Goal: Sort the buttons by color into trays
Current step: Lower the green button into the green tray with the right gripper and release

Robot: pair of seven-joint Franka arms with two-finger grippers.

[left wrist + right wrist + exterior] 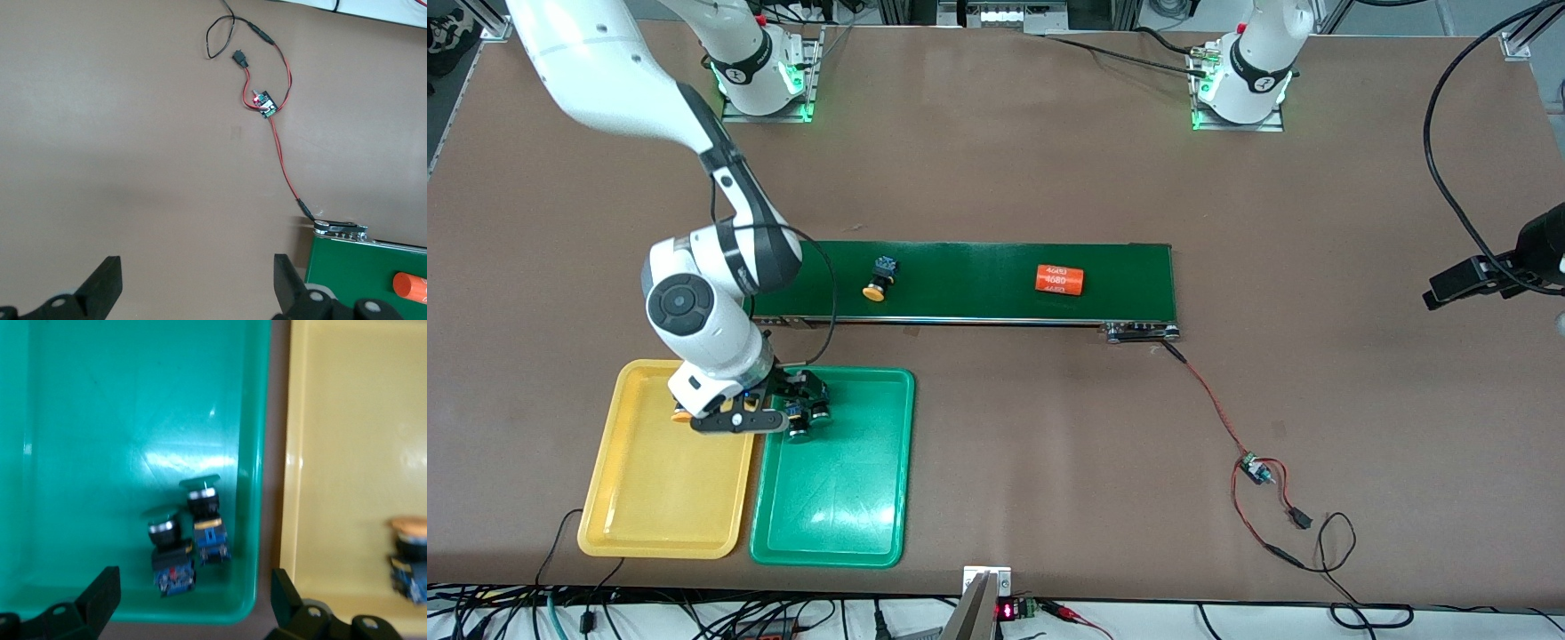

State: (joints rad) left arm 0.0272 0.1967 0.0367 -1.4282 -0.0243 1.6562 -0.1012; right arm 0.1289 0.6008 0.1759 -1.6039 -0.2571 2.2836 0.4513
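Two green buttons (177,547) lie side by side in the green tray (845,507), at the end nearest the belt and close to the wall next to the yellow tray (649,498). One yellow button (410,557) lies in the yellow tray. One more yellow button (879,279) lies on the dark green belt (978,267), with an orange cylinder (1059,280) farther along toward the left arm's end. The right gripper (734,418) hangs over the edge where the two trays meet, with its fingers (100,593) spread wide and nothing in them. The left gripper (197,280) waits over the bare table near the belt's end, fingers wide apart too, holding nothing
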